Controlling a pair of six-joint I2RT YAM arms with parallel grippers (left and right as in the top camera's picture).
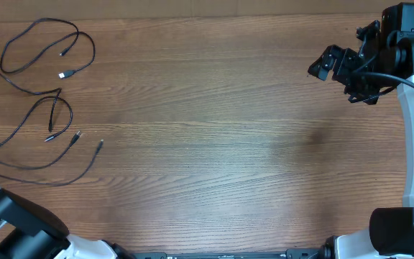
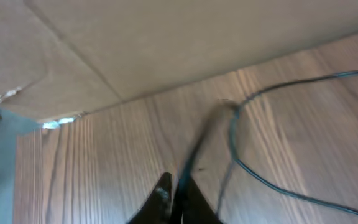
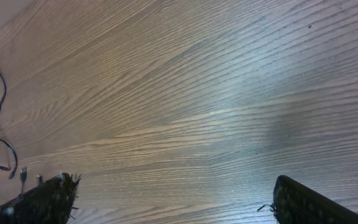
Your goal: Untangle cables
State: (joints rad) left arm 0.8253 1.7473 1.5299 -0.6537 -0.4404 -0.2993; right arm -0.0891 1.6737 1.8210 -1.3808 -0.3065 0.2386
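Cables [image 1: 66, 75] loose on the table [image 1: 214, 129], one in the left claw [image 2: 174, 185]

No text, label, brand, number or sign can be read in any view, neither on the wooden counter [image 1: 214, 144] nor on the cables [image 1: 42, 79].

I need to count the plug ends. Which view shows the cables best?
Overhead: the cables lie mostly in view, loops and plug ends sharp. The left wrist view shows only two blurred strands close up; the right wrist view catches small bits at its left edge.
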